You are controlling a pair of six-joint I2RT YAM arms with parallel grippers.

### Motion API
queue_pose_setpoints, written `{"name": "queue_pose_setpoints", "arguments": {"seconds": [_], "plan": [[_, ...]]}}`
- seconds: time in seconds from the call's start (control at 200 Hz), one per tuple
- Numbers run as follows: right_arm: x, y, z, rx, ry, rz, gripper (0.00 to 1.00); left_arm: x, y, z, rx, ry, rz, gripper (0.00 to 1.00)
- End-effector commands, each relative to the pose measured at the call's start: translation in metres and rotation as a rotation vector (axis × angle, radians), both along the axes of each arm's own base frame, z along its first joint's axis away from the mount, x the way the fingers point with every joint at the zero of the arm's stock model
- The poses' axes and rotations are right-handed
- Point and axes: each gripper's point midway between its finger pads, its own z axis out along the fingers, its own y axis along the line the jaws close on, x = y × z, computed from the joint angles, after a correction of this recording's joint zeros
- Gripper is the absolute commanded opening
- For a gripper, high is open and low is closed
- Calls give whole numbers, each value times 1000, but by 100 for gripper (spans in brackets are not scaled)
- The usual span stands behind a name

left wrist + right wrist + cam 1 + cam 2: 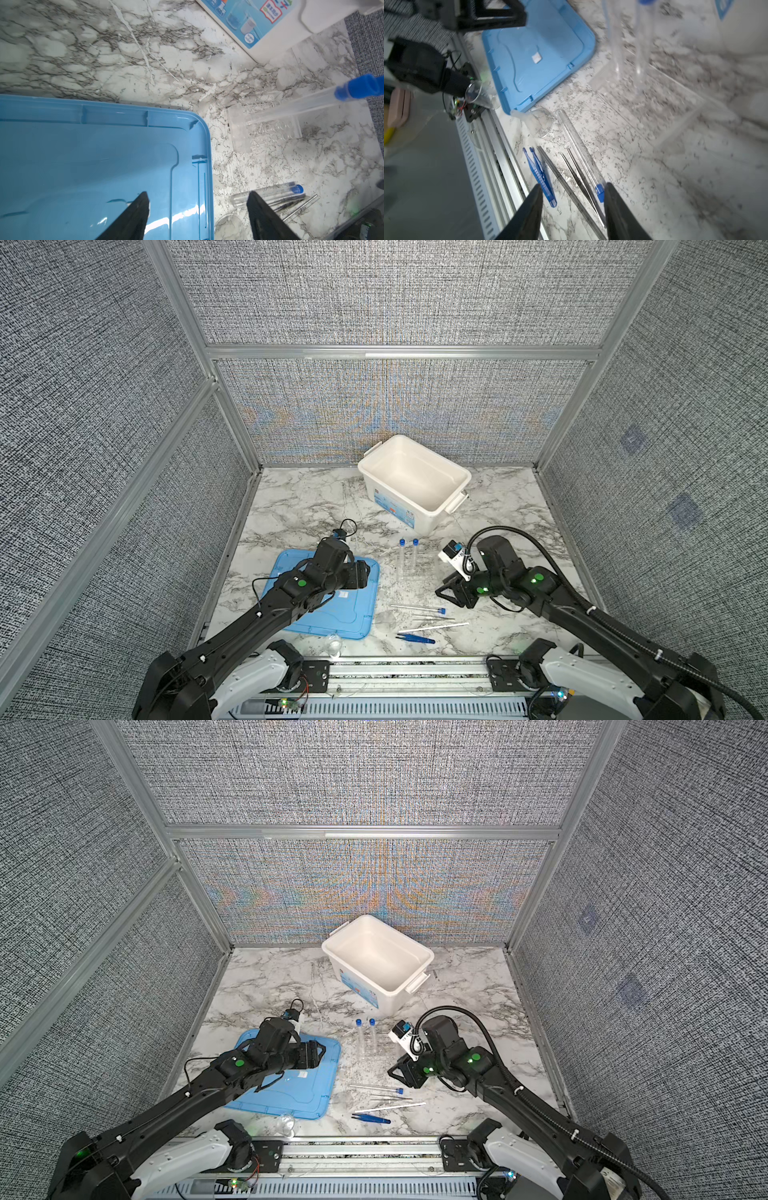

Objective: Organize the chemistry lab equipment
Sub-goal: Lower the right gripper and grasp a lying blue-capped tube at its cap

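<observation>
The marbled surface [291, 497] carries a large white plastic tub [370, 485] at the back. Its blue printed label shows pictures and characters too blurred to read. The flat light-blue lid [353, 614] lies nearer, with a blank white sticker. The left hand [197, 216] hangs over the lid's edge, fingers spread and empty. The right hand [573, 207] hovers, parted and holding nothing, above the loose tools.

The clear rack [264, 128] stands between the arms with two blue-capped tubes [402, 556] upright in it. The third tube [415, 608] lies flat in front. I'd judge it light, slick and prone to rolling, best pinched across the barrel near its cap.

The thin white stick [436, 627], silver tweezers [432, 617] and blue tweezers [415, 638] lie just beside it. They sit low and look awkward to pinch. The small glass dishes [542, 122] by the lid's near corner look fragile.
</observation>
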Motion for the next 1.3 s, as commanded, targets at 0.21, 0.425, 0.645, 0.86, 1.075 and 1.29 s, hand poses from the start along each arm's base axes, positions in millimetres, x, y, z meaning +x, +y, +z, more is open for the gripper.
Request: {"name": "queue_pose_setpoints", "arguments": {"seconds": [0.21, 0.425, 0.645, 0.86, 1.075, 1.29], "plan": [[-27, -28, -67, -324, -350, 601, 46, 24, 18, 2, -81, -74, 121, 77], [-21, -27, -104, -374, -220, 591, 37, 21, 17, -13, -62, -36, 104, 77], [1, -20, -114, -377, -258, 504, 29, 20, 16, -9, -56, -52, 80, 77], [6, -20, -121, -382, -256, 472, 33, 18, 18, -9, -54, -61, 79, 77], [4, -23, -129, -407, -233, 485, 33, 18, 18, -9, -59, -63, 77, 77], [5, -27, -135, -434, -227, 485, 32, 17, 18, -7, -65, -75, 80, 77]]}}
